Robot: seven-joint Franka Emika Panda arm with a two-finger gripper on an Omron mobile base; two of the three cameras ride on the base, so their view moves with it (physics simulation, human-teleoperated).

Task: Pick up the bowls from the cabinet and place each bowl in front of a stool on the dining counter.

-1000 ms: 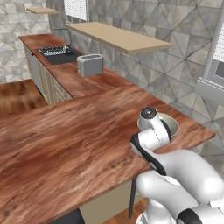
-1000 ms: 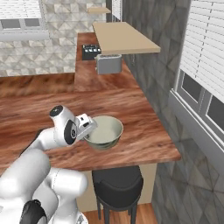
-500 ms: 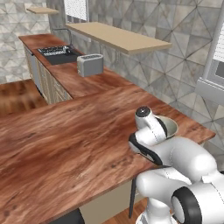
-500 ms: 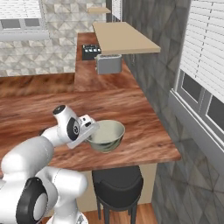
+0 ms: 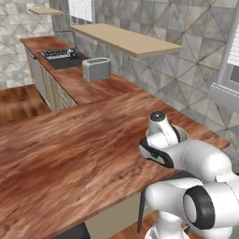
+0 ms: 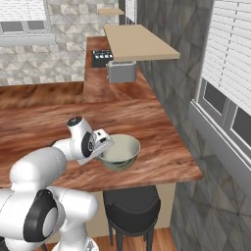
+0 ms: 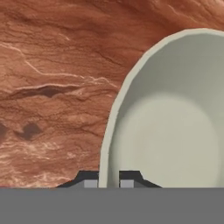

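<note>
Dining counter (image 6: 162, 147) w/ stool (image 6: 131, 208) below; tool (image 7: 108, 183) clenched on grey-green bowl (image 6: 119, 152) rim.

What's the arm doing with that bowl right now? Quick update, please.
Gripper shut on bowl rim. Bowl low over dining counter, stool just below the edge. Nothing blocking the spot.

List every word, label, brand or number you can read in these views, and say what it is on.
None: no readable text in any view.
The toaster, the bowl held by its rim in the gripper, the stool and the dining counter carry no lettering or marks.
</note>
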